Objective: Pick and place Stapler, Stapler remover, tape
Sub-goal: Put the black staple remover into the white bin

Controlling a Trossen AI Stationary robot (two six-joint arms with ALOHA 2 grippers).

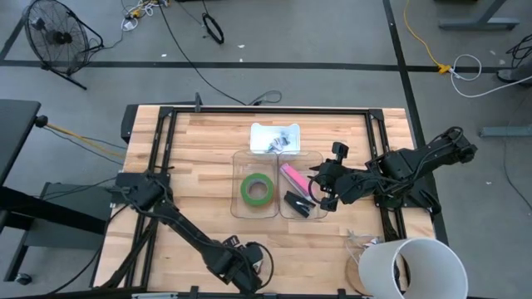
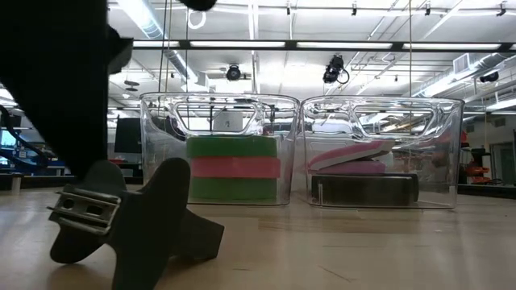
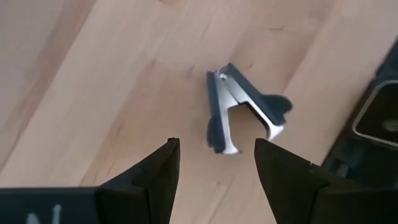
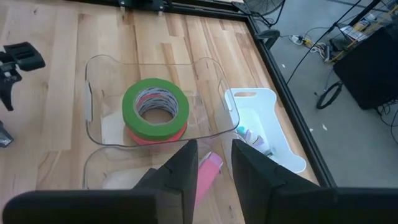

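A: Where is the staple remover [image 3: 242, 109]?

B: Flat on the wooden table [image 3: 93, 81], just ahead of the left gripper [image 3: 216, 163]. Its hinge end points away from the fingers and its open claws face back toward them, with the long axis roughly in line with the gripper's reach.

A: Is it held?

B: No. The left fingers [image 3: 158, 168] stand apart with nothing between them, just short of the remover.

A: And the other views?

B: The low view shows the left gripper [image 2: 121, 213] close to the tabletop and the remover just below it. Behind it, the green tape [image 2: 234, 147] sits in one clear bin [image 2: 161, 145] and the pink stapler [image 2: 355, 157] in the neighbouring bin [image 2: 439, 145].

A: The right gripper [image 1: 318, 193]?

B: Above the stapler's bin, fingers [image 4: 180, 168] slightly parted, grasping nothing, with the tape beyond its fingertips.
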